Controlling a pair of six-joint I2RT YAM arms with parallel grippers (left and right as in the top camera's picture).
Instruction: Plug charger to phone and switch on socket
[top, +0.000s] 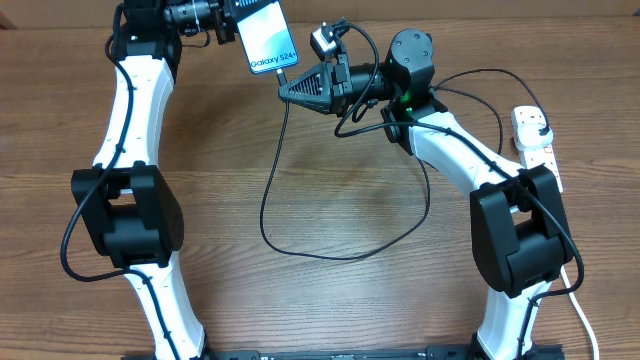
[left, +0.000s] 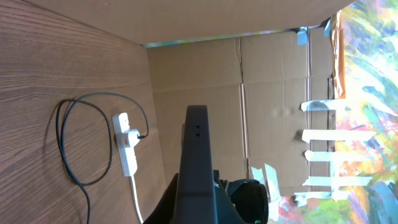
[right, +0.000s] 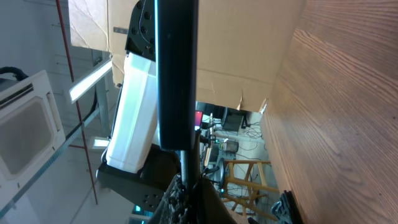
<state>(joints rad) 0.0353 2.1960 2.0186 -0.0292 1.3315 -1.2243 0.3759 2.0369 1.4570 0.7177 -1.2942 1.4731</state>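
Above the table's far edge, we find the left gripper (top: 231, 26) clenched on the phone (top: 266, 40) and the right gripper (top: 287, 90) pinching the charger (top: 264, 203) tip at the phone's port. A misaligned push could bend the tip or dislodge the phone.

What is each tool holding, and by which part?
Left tool holds the phone by one end; right tool pinches the charger near its connector tip, at the phone's other end.

Bright, even light from overhead leaves only faint shadows on the table (top: 330, 300) beneath the right gripper (top: 288, 85), while just ahead of it the phone (right: 176, 74) looms dark, silhouetted against a glaring background.
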